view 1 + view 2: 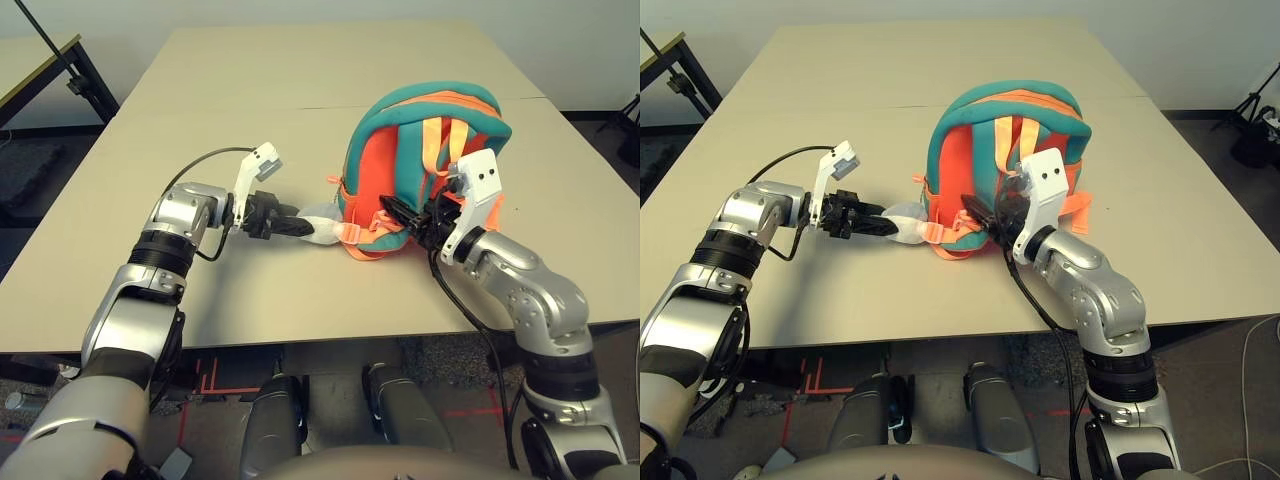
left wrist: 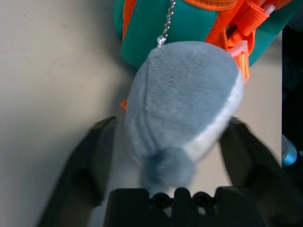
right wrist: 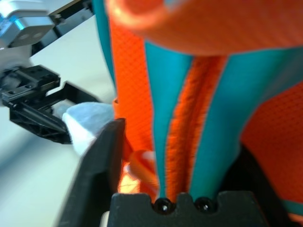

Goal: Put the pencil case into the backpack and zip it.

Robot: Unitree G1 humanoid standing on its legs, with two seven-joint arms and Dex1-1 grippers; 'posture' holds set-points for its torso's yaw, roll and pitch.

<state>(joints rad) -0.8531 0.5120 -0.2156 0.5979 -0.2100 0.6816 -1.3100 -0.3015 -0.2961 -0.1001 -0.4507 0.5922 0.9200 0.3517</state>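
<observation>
Our left gripper [image 2: 173, 123] has its jaws spread, one finger on each side of the grey-white plush toy [image 2: 187, 99], whose narrow end points back between them. Our right gripper [image 3: 181, 137] is spread too, at the near face of the backpack [image 1: 400, 165], with a band of teal and orange fabric between its two fingers. The tips seem to press against that fabric, though the close view is blurred there. A small silver chain [image 2: 166, 23] runs from the plush toy to the backpack, and the toy lies just beside the backpack, on our left of it. An orange strap buckle [image 1: 350, 233] sits low on the backpack, between the toy and our right gripper. The backpack itself stands upright on the table [image 1: 270, 290], teal and orange, with pale orange straps [image 1: 432, 145] hanging down its upper near face. Well apart from the backpack, a second table [image 1: 25, 55] stands to our left and a black tripod [image 1: 1240, 105] to our right.
</observation>
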